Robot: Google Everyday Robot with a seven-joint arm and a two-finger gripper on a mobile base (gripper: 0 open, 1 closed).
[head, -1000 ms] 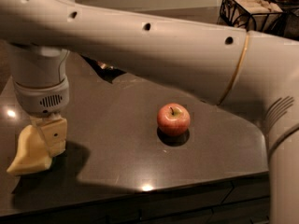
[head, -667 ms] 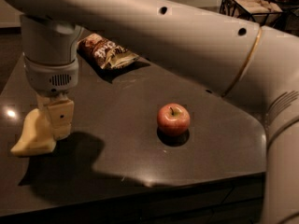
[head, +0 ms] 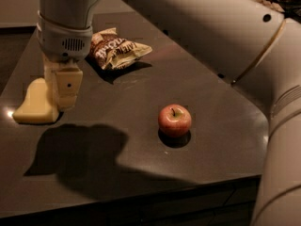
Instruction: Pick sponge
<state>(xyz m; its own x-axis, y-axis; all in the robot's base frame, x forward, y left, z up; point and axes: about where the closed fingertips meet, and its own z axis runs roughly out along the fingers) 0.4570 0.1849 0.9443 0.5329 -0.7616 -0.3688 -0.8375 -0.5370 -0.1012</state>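
The sponge (head: 34, 105) is a pale yellow foam pad at the left of the camera view. It hangs tilted from my gripper (head: 59, 100), above the dark table (head: 216, 102). The gripper points down at a slant from the grey wrist, and its cream fingers (head: 68, 85) with a dark dot are shut on the sponge's right end. A large shadow of the wrist and sponge falls on the table below and to the right. My arm spans the top of the view.
A red apple (head: 174, 119) stands near the middle of the table. A brown-and-white snack bag (head: 117, 48) lies behind and right of the gripper. The table's front edge runs along the bottom, and its left edge is close to the sponge.
The gripper has risen and shifted slightly right with the sponge in it. The arm has swung up, uncovering the snack bag. The apple has not moved.
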